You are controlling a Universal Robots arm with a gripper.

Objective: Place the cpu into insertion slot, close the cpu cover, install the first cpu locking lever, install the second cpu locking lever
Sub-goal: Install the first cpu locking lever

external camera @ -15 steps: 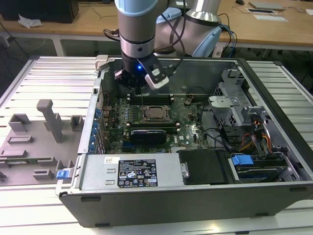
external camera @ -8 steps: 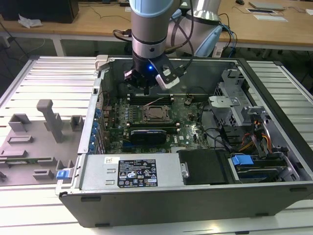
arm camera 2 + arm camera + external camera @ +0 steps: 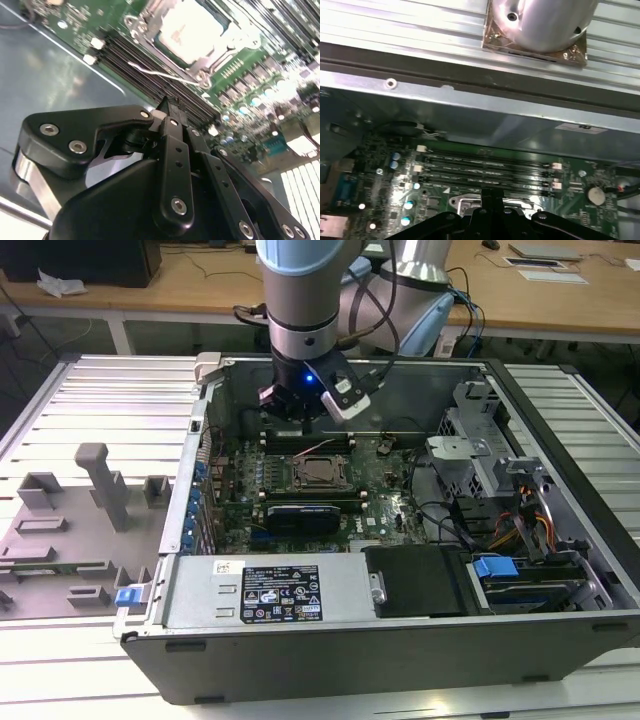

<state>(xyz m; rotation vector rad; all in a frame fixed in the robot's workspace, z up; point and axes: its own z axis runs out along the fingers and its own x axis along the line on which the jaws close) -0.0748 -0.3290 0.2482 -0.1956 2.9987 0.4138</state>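
gripper (image 3: 166,106): your jaws are pressed together, grasping nothing, above the memory slots (image 3: 485,167) just beside the insertion slot (image 3: 297,476).
cpu (image 3: 187,30): seated in the insertion slot, silver top facing up.
cpu cover (image 3: 199,63): down flat over the insertion slot, framing the cpu.

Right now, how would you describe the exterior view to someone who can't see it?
A robot arm reaches into an open computer case, its claw poised over the memory slots of a motherboard, beside the silver cpu sitting in the insertion slot. The case lies on a slatted metal table.
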